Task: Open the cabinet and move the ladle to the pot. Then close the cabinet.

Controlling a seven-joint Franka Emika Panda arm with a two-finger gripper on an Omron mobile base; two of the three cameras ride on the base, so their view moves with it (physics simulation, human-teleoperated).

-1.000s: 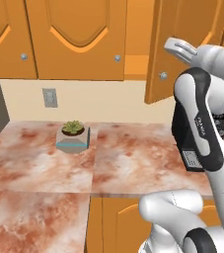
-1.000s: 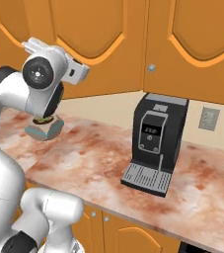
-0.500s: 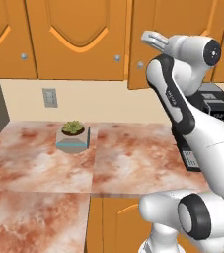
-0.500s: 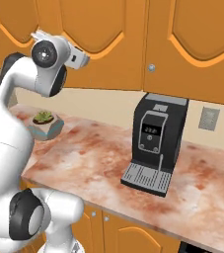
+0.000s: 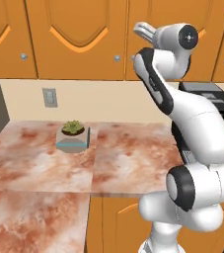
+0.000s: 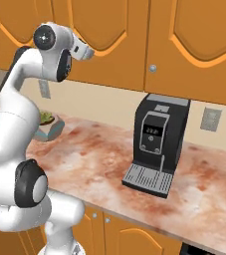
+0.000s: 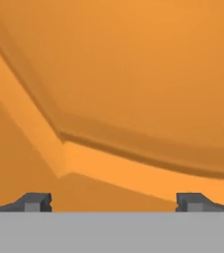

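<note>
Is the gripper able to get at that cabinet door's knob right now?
Probably yes. The open gripper faces the cabinet door up close with nothing between, and the knob sits just beside the hand.

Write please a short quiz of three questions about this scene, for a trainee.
1. True or false: the gripper is open.
2. What does the hand view face? A) cabinet door B) coffee machine C) plant
3. Which item stands on the counter below the wall outlet?

Key: 1 true; 2 A; 3 the plant.
</note>
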